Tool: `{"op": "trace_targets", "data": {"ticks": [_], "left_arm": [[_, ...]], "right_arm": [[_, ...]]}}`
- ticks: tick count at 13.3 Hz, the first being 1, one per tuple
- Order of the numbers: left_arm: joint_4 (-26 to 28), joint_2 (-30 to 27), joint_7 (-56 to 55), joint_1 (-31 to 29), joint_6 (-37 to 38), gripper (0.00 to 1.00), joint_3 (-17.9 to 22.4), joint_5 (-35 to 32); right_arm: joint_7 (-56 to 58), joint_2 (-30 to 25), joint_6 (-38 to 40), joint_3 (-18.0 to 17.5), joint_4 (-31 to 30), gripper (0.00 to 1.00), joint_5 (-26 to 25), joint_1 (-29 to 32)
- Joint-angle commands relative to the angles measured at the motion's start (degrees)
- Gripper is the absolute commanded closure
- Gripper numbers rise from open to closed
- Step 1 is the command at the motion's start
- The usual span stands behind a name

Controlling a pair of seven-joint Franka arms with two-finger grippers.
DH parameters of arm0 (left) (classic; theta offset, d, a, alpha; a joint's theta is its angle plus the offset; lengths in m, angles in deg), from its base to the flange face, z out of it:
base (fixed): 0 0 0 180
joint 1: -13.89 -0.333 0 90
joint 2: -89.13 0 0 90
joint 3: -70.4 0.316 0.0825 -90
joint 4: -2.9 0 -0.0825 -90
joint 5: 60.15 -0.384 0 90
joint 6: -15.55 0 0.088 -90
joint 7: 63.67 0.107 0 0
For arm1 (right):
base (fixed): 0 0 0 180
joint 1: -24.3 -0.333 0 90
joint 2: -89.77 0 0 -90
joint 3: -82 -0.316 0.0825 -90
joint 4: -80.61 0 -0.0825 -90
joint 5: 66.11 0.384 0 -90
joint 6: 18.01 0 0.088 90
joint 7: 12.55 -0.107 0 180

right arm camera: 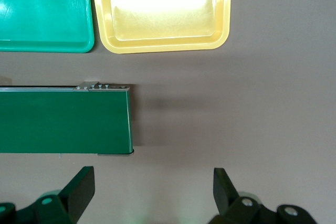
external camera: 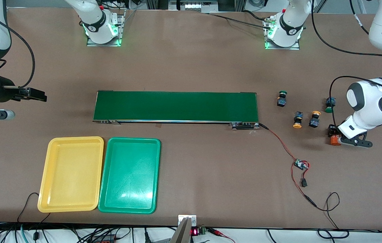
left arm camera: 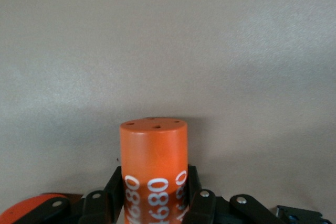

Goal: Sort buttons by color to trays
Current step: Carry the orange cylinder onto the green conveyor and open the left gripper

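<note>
Front view: brown table [external camera: 191, 60] with both arm bases along the top edge, a long dark-green conveyor belt [external camera: 176, 106] across the middle.
Left arm: bent down low at its own end of the table, wrist nearly at the tabletop, nearer the front camera than the buttons.
Left gripper [external camera: 335, 136]: fingers [left arm camera: 116, 190] pressed against both sides of an orange cylinder marked 4680 [left arm camera: 154, 169], which lies on its side between them on the table.
Right arm: waits raised at its own end of the table, wrist pointing nearly straight down.
Right gripper [right arm camera: 152, 190]: jaws spread wide with nothing between them, over bare table beside the end of the conveyor belt.
Green-capped buttons: one [external camera: 282, 98] just past the belt's end, one [external camera: 329, 105] close to the left arm's wrist.
Yellow-capped buttons: two side by side [external camera: 297, 120] [external camera: 314, 119], between the green ones and a little nearer the front camera.
Trays: yellow tray [external camera: 71, 173] and green tray [external camera: 130, 175] lie side by side, edges nearly touching, nearer the front camera than the belt, toward the right arm's end; neither holds a button.
Wiring: a small circuit board [external camera: 301, 165] on red and black leads runs from the belt's end.
</note>
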State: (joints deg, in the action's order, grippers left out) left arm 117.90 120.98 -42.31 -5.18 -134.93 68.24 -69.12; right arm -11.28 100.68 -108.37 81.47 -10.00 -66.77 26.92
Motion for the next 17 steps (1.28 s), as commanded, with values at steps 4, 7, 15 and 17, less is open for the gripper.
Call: {"op": "trace_targets", "data": {"ticks": [4,7,15,17], "left_arm": [[-7.47,-8.12,0.87,-0.18,26.65,0.86,-9.42,-0.87],[-18.46,-7.51,9.10,1.74,49.70,0.87,-16.27,-0.79],[-13.07,-5.05,22.67,2.98,45.41,0.93,-36.58,-0.34],[-7.44,-5.31,22.67,3.16,36.70,0.93,-38.96,-0.96]], "right_arm": [[2.34,0.25,0.97,-0.08,0.87,0.00,0.05,-0.24],[2.34,0.34,0.97,-0.08,0.87,0.00,0.05,-0.24],[2.42,0.34,1.06,-0.08,0.78,0.00,0.05,-0.16],[2.34,0.34,1.06,-0.08,0.78,0.00,0.05,-0.16]]}}
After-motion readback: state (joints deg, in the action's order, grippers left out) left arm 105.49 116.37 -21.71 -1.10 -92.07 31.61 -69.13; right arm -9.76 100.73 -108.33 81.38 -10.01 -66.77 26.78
